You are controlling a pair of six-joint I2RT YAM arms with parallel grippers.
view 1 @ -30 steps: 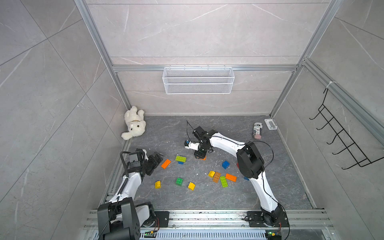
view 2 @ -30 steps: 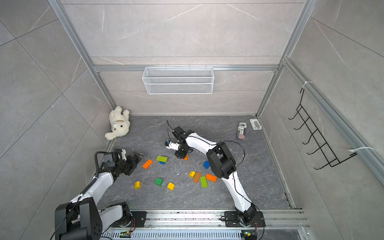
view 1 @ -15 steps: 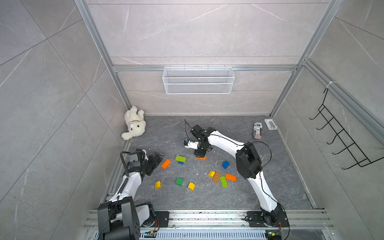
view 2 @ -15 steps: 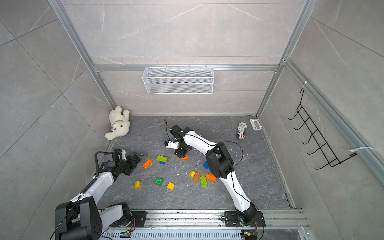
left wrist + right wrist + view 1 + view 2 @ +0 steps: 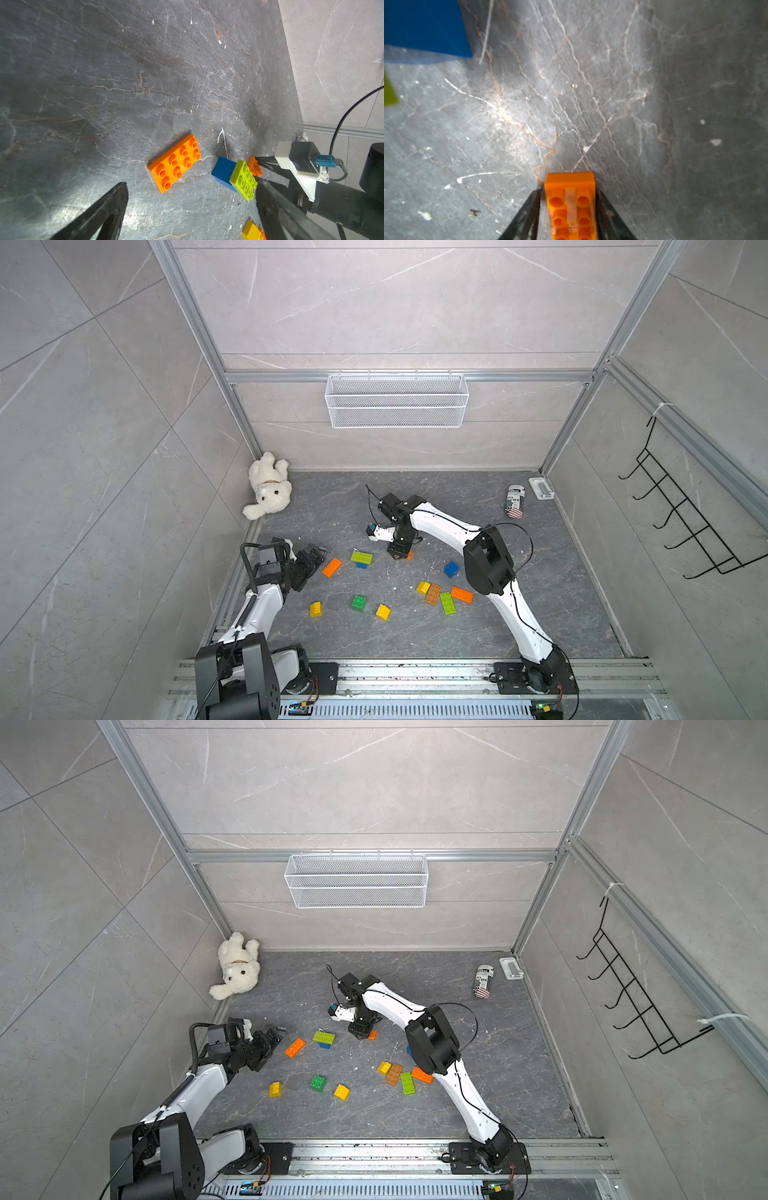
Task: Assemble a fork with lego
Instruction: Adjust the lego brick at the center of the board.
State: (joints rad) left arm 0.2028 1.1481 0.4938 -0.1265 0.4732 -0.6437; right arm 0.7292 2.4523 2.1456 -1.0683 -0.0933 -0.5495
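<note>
Right tool [image 5: 400, 553] points down at the surface [image 5: 332, 506] mid-floor, part open around a small orange brick [image 5: 571, 207]. In the right wrist view we see the fingers either side of it, not yet closed, with the studs facing the camera. We can't tell if it's lifted clear.

Left tool [image 5: 191, 184] is released, jaws spread wide and holding nothing, hovering low near the left edge. The orange oblong brick [image 5: 174, 164] lies flat just ahead of it. Past that, a lime brick [image 5: 243, 179] sits tilted on a blue brick [image 5: 223, 171].

The other bricks are loose on the surface. In both top views we see a tight cluster beside the right arm's elbow: yellow square brick [image 5: 423, 587], brown brick [image 5: 433, 594], light green brick [image 5: 447, 603] and orange flat brick [image 5: 461, 594]. A blue square brick [image 5: 451, 569] lies near it. Closer to the rail, well apart, are a green square brick [image 5: 358, 603] and two yellow sloped bricks [image 5: 315, 609] [image 5: 382, 612].
</note>
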